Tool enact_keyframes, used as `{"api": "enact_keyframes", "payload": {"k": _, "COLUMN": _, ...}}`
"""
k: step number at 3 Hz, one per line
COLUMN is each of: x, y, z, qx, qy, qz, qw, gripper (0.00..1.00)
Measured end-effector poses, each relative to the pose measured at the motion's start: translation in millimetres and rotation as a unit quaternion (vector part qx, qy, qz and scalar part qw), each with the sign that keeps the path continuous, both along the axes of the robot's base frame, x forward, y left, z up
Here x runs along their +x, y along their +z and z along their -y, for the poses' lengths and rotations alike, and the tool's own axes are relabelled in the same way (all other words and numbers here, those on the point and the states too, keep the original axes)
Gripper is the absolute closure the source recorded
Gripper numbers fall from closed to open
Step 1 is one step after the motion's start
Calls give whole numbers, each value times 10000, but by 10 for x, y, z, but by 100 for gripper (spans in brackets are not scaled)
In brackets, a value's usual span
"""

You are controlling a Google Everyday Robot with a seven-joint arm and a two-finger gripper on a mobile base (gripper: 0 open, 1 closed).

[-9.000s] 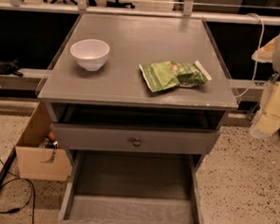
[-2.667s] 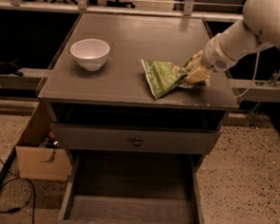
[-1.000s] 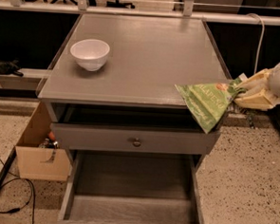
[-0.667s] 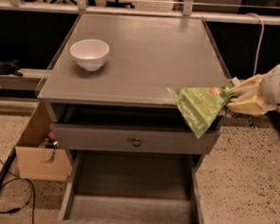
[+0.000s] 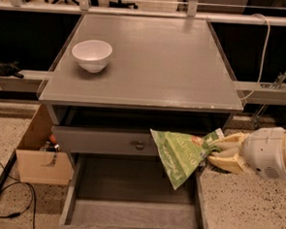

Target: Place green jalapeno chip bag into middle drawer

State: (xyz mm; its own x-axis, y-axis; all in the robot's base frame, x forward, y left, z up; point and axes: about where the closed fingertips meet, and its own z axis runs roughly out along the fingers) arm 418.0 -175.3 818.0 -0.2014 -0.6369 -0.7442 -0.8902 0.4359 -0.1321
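Green jalapeno chip bag, crinkled light-green foil, off the grey table: pinched by the pale gripper below its front-right corner, above the open grey wooden middle drawer. Lowering and release left.

I count one surface, and one bowl standing on it. There is one pincer, low at the right just beside the drawer front, and its two fingers are clamped on one bag. One drawer is pulled out at the bottom. Above it is one drawer front bearing one knob. One cardboard box sits on the floor to the left. One white cable hangs at the right.
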Motion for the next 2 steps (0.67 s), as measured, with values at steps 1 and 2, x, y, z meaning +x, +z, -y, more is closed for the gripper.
{"api": "enact_keyframes", "payload": {"k": 1, "x": 6, "y": 13, "z": -1, "qx": -2, "qy": 0, "qz": 13, "qw": 10000, "gripper": 100}}
{"api": "enact_keyframes", "payload": {"k": 2, "x": -78, "y": -531, "z": -334, "qx": 396, "qy": -64, "qz": -347, "qw": 9986, "gripper": 100}}
